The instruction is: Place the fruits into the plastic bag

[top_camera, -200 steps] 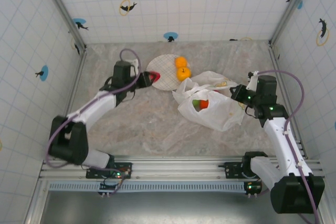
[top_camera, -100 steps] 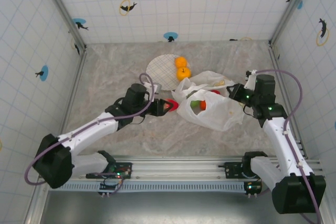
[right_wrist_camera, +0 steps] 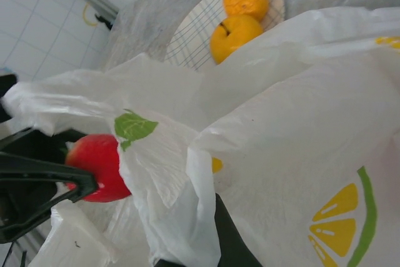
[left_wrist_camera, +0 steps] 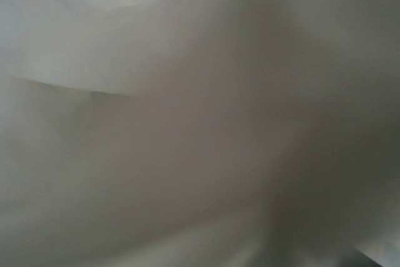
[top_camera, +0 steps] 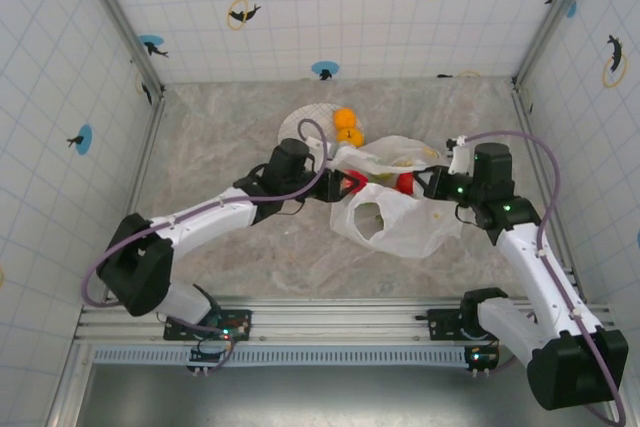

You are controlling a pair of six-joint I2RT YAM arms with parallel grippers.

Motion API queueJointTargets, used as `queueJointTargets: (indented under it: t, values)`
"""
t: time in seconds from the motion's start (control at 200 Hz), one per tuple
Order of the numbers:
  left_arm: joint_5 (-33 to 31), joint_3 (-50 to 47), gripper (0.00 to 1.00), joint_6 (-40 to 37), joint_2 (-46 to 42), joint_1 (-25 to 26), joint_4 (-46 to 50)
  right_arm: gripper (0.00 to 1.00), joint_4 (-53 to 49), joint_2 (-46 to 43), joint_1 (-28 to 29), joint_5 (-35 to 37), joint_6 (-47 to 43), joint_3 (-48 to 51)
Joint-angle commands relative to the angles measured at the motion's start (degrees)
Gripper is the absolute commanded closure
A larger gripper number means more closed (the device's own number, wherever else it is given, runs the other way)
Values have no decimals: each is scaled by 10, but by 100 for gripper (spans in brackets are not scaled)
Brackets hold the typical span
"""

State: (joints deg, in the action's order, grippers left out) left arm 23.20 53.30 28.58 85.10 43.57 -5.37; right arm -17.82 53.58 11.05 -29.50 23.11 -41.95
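Top view: left gripper [top_camera: 351,184] clamped on red fruit [top_camera: 349,182], maybe strawberry, at mouth of plastic bag [top_camera: 405,222]. Right gripper [top_camera: 431,185] pinched shut on bag's right edge. Two oranges [top_camera: 345,118] on plate [top_camera: 296,123], just behind bag.
Left wrist: blurred white bag plastic, pressed close.
Right wrist: red fruit between black fingers, against bag's rim; oranges on plate beyond.

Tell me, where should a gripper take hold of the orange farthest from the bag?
Probably from above, closing across its round middle. The far orange sits on the plate, pressed against the second orange on the bag side, so its two flanks beside that line look freest.
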Motion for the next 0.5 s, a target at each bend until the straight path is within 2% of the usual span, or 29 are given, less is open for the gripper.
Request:
queueJointTargets:
  t: [0.0, 0.255, 0.495]
  values:
    - [4, 22, 53, -3, 26, 20, -31, 100, 13, -11, 24, -16, -18, -10]
    - [-22, 47, 51, -34, 92, 56, -16, 100, 3, -31, 31, 27, -5, -3]
    - [-11, 67, 49, -26, 154, 77, -39, 100, 58, -37, 26, 5, 37, 19]
